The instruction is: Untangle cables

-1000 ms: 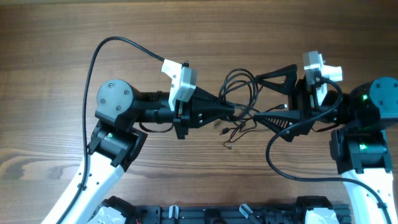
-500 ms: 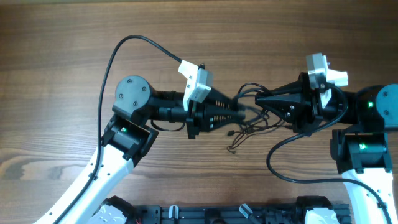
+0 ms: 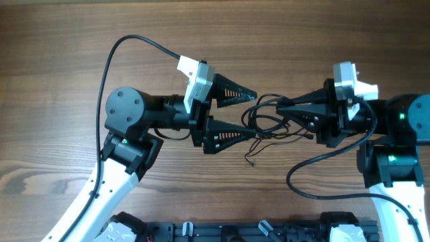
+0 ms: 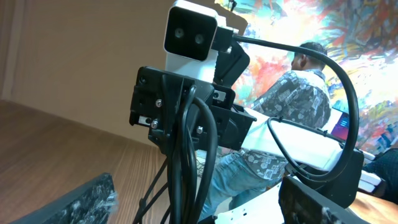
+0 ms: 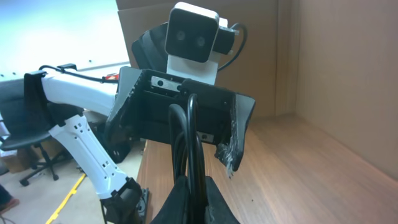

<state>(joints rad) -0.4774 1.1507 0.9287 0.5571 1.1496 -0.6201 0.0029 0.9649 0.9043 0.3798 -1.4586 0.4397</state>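
The cables [image 3: 267,118] are a bunch of thin black cords looped at the table's middle, with one loose plug end [image 3: 250,160] trailing toward the front. My right gripper [image 3: 280,107] comes in from the right and is shut on the bunch. In the right wrist view the cords [image 5: 189,140] rise straight up out of its closed fingertips [image 5: 214,200]. My left gripper [image 3: 256,112] faces it from the left, open, one finger on each side of the bunch. In the left wrist view the cords [image 4: 185,165] hang free between the spread fingers [image 4: 87,200].
The left arm's thick black cable [image 3: 117,50] arcs over the back left. The right arm's cable [image 3: 306,185] loops near the front right. A black rail [image 3: 235,232] runs along the front edge. A person [image 4: 298,106] sits off to the right, beyond the right arm.
My left gripper has opened and let go of the cords, drawing back to the left. My right gripper, open a second ago, closed on the bunch and stays shut on it.
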